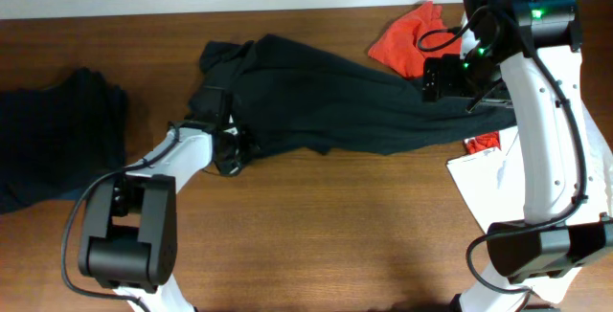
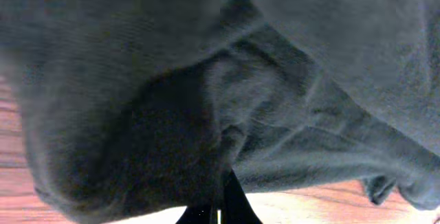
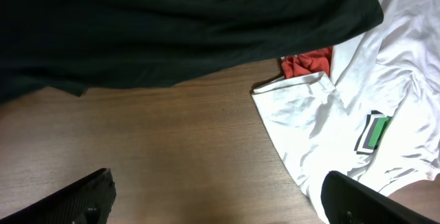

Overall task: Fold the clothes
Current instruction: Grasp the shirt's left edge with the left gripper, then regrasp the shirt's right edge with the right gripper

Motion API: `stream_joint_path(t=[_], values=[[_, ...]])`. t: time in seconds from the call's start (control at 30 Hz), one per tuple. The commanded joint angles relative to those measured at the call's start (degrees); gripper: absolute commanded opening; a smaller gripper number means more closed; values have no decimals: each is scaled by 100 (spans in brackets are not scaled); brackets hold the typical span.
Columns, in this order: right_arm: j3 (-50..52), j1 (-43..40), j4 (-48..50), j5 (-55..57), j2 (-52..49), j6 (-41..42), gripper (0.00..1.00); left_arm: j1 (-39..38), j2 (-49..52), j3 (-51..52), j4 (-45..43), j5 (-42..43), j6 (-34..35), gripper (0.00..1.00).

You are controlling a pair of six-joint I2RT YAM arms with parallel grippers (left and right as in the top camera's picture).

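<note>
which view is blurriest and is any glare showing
Left wrist: black shirt fills the frame, soft and out of focus. Right wrist: white shirt crisp, own fingers blurred. Overhead: sharp, evenly lit, only a green light flaring on the right arm.

Free lane: bare table (image 1: pixel 335 245) front-centre, open wood between left arm base (image 1: pixel 124 240) and right arm base (image 1: pixel 536 255). Black shirt (image 1: pixel 335 106) stretches across the middle and blocks front-to-back passage there. Dark pile (image 1: pixel 53 135) fills the left edge, with a narrow wood strip between it and the black shirt. Right side is crowded: white shirt (image 1: pixel 484 173) beside the right base, orange-red shirt (image 1: pixel 402 39) at the back edge, both meeting the black shirt's end. Left wrist view is nearly all fabric, with slivers of wood below.
</note>
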State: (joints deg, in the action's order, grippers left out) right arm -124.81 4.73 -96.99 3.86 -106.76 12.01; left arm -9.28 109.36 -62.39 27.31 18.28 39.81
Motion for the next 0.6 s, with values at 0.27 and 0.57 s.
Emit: stream_joint_path(t=[0.27, 0.57], values=[[691, -31, -31, 63, 63, 55, 99, 2323, -1921, 227, 1814, -1213, -1467, 0], [2909, -33, 597, -321, 63, 175, 100, 2702, -2214, 271, 2483, -1235, -1751, 0]])
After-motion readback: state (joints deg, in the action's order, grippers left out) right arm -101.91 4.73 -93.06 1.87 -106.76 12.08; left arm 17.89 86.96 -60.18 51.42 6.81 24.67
